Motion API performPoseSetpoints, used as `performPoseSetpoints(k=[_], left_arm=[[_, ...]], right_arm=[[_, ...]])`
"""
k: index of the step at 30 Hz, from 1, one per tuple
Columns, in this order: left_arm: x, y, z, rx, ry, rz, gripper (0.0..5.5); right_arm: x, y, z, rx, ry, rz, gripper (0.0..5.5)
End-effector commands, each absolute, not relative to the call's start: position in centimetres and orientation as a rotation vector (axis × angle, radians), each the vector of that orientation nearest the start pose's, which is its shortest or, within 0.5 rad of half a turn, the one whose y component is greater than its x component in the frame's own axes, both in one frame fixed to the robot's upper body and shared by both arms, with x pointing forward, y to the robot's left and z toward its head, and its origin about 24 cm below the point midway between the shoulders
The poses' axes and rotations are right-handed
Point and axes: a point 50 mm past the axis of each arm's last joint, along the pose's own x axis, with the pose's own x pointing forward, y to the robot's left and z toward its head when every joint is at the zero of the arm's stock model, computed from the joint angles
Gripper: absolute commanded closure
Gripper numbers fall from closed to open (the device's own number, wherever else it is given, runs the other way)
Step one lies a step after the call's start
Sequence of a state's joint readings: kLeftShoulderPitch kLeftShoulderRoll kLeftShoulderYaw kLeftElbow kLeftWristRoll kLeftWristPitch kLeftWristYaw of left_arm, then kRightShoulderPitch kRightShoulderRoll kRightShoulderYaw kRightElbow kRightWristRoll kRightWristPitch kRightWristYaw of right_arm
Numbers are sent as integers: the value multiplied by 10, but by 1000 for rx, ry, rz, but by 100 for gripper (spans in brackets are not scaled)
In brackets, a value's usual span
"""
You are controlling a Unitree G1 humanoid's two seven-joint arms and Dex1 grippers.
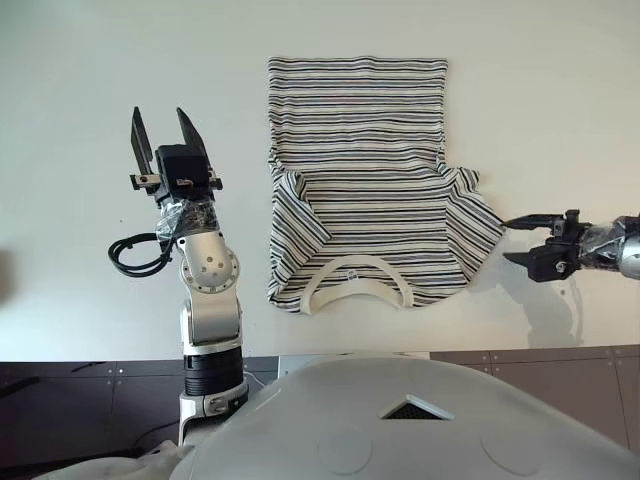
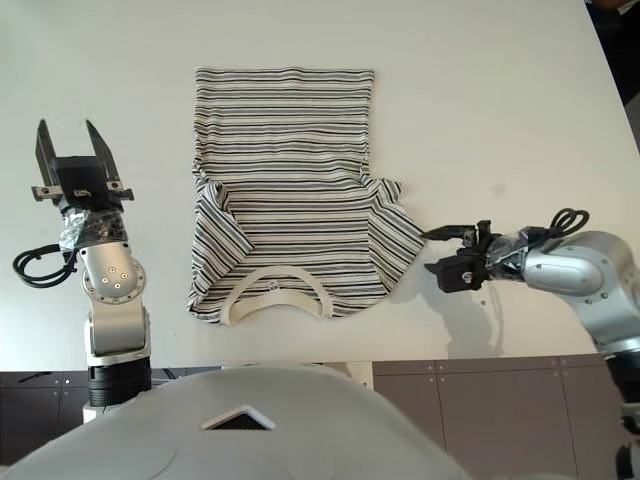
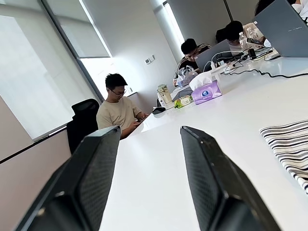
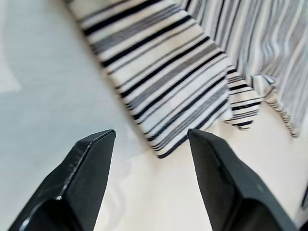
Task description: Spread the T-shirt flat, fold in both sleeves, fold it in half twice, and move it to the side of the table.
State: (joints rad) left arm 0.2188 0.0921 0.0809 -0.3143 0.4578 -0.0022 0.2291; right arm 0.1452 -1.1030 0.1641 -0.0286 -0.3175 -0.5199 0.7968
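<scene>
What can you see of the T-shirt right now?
The T-shirt lies flat on the white table. It is soft-looking fabric in black, grey and white stripes, with a cream collar nearest the robot and the hem at the far edge. The left sleeve is folded in over the body; the right sleeve sticks out sideways, slightly rumpled. Only the table touches it: the open right gripper sits just off that sleeve's tip.

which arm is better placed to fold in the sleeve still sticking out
Right: the right claw sits open just beside the outstretched sleeve, while the left claw stands apart across the T-shirt.
</scene>
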Motion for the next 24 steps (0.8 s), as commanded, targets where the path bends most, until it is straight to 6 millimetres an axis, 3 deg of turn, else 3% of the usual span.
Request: performPoseSetpoints(k=[1,10,16,24], left_arm=[[203,211,70,597,-116,383,321],[199,205,63,594,-99,389,321],[194,206,61,595,-85,406,318],[198,204,60,594,-92,391,318]], right_arm=[[189,-256,54,-1397,309,1173,272],[177,-247,45,-1424,292,1122,272],[182,-255,48,-1491,342,1009,370],[176,-243,40,-1463,317,1022,529]])
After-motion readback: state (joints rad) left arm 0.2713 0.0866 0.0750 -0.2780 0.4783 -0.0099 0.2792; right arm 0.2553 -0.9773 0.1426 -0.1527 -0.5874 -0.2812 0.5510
